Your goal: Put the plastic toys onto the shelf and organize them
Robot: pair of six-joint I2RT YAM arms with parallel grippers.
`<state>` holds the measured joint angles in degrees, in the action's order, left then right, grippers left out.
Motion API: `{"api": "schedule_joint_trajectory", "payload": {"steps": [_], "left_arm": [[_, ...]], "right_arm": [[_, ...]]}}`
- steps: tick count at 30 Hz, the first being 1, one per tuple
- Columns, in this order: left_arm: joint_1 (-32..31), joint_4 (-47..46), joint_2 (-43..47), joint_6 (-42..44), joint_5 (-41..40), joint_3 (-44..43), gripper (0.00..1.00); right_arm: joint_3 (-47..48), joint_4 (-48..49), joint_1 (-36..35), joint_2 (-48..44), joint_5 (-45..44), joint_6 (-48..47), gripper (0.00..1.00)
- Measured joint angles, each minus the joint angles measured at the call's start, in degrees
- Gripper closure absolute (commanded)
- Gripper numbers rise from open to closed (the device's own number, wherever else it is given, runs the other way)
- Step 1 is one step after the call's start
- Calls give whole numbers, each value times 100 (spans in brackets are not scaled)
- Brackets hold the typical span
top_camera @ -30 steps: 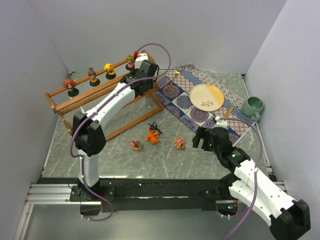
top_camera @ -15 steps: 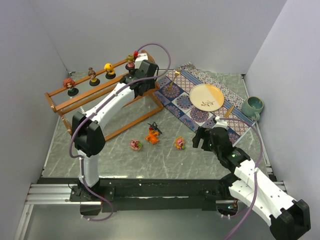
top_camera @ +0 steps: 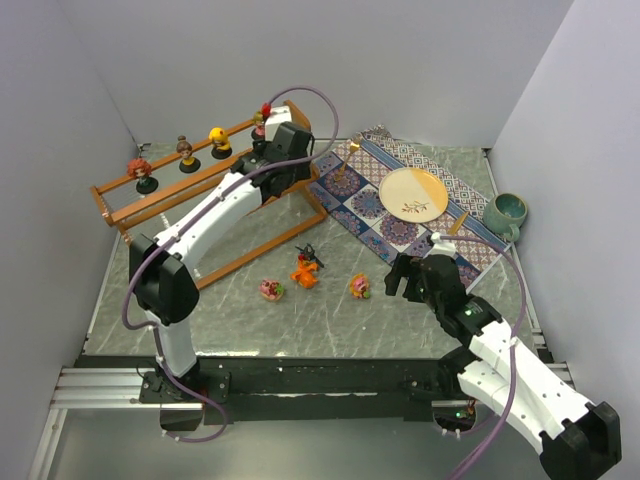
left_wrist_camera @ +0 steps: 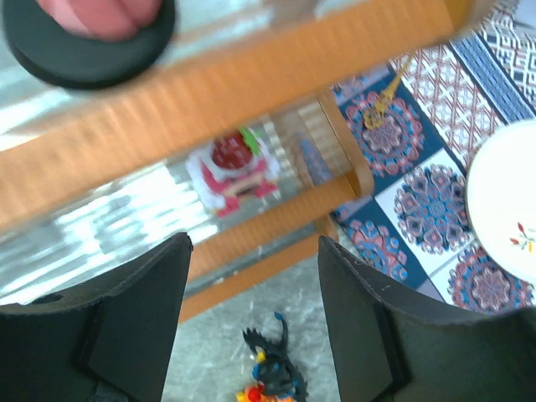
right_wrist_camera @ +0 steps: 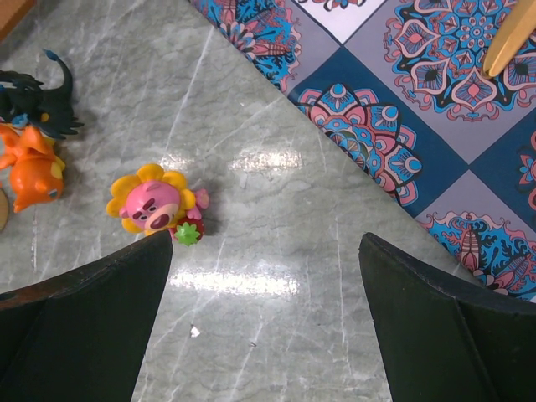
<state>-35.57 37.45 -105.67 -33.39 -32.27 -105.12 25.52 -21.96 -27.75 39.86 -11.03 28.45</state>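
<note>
The shelf (top_camera: pixel 205 190) stands at the far left. Three big-headed dolls (top_camera: pixel 186 153) stand spaced along its top rail, and another doll (top_camera: pixel 260 122) stands at its right end. My left gripper (top_camera: pixel 268 148) hovers open and empty by that end. In the left wrist view the gripper (left_wrist_camera: pixel 251 335) is above the orange rail (left_wrist_camera: pixel 209 117), with a doll's black base (left_wrist_camera: pixel 84 38) and a red-pink flowery toy (left_wrist_camera: pixel 234 167) on a tier. Loose on the table are a pink toy (top_camera: pixel 271 290), an orange toy (top_camera: pixel 304 274), a black spiky toy (top_camera: pixel 310 256) and a pink-and-yellow flower bear (top_camera: pixel 359 287). My right gripper (top_camera: pixel 403 280) is open beside the bear (right_wrist_camera: pixel 155 205).
A patterned blue mat (top_camera: pixel 400 200) lies at the far right with a round plate (top_camera: pixel 413 194) on it. A teal mug (top_camera: pixel 505 214) stands by the right wall. The mat's corner also shows in the right wrist view (right_wrist_camera: pixel 402 100).
My left arm has shifted slightly to the left over the shelf's right end. The right arm and the loose toys have not moved.
</note>
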Motion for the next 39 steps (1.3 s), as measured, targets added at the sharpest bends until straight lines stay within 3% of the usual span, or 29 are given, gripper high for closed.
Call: {"api": "schedule_joint_trajectory", "payload": {"steps": [12, 22, 30, 39], "left_arm": [[-793, 444, 879, -973, -273, 1158, 32], [-1497, 1742, 1971, -3617, -599, 3040, 40], [-1814, 2376, 1873, -5475, -496, 3674, 44], [-2017, 2229, 1202, -6157, -293, 3770, 41]], "right_arm": [[-2, 13, 0, -157, 179, 0, 1], [-59, 208, 0, -31, 557, 2, 1], [-195, 334, 0, 7, 796, 0, 1], [-245, 352, 0, -127, 911, 2, 1]]}}
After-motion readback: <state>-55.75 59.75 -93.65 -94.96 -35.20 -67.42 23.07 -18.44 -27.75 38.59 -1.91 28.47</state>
